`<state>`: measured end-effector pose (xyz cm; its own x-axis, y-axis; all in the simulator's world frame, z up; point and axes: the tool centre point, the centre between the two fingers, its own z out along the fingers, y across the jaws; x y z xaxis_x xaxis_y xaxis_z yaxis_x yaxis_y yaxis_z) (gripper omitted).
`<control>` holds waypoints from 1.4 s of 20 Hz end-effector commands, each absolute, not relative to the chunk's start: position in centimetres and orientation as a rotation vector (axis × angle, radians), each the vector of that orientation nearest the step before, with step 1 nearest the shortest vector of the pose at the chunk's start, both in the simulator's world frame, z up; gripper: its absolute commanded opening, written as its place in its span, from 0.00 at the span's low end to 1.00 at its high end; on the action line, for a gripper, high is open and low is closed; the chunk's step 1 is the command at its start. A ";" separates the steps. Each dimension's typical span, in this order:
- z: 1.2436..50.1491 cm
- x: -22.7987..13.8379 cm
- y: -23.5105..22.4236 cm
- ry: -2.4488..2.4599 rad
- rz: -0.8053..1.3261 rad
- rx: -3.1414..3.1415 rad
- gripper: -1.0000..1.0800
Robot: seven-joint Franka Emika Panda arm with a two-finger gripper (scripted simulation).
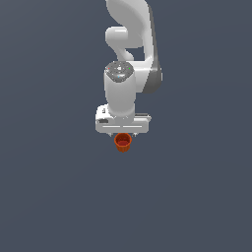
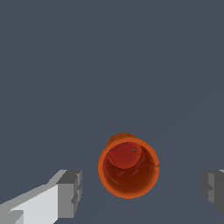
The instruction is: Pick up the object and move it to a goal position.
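The white arm (image 1: 129, 54) is seen descending from the frame's top centre in the exterior view. The gripper (image 2: 142, 192) is spread wide apart. Between its fingers (image 2: 70, 192), untouched, the orange-red cup (image 2: 128, 166) stands upright, just below centre.

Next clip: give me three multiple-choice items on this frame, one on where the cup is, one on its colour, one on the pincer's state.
1. Where is the cup relative to the pincer?
A. between its fingers, untouched
B. far outside both fingers
C. lifted, clamped

2. What colour is the cup?
A. blue
B. orange-red
C. white

3. What state is the pincer in?
A. shut on the cup
B. shut on nothing
C. open

Answers: 1 A, the wrist view shows a gap between the cup and the fingers on each side. 2 B, orange-red in both views, darker inside. 3 C, the fingers stand wide apart.
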<state>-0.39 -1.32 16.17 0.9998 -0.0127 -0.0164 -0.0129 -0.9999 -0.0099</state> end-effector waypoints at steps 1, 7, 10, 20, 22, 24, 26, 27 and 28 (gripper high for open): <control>16.2 -0.4 -1.3 0.020 0.026 -3.131 0.62; 16.5 -0.4 -2.8 0.059 0.027 -3.144 0.62; 16.5 -0.4 -2.8 0.059 0.027 -3.144 0.62; 14.8 -1.0 -3.6 -0.065 -0.008 -3.158 0.62; 14.1 -1.3 -3.9 -0.114 -0.022 -3.162 0.62; 13.3 -1.7 -4.2 -0.172 -0.038 -3.165 0.62; 12.6 -2.1 -4.5 -0.236 -0.054 -3.167 0.62; 12.2 -2.3 -4.6 -0.265 -0.062 -3.167 0.62; 11.9 -2.5 -4.7 -0.292 -0.068 -3.167 0.62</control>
<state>-2.18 -4.54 12.41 0.9873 0.1555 0.0326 0.1542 -0.9873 0.0381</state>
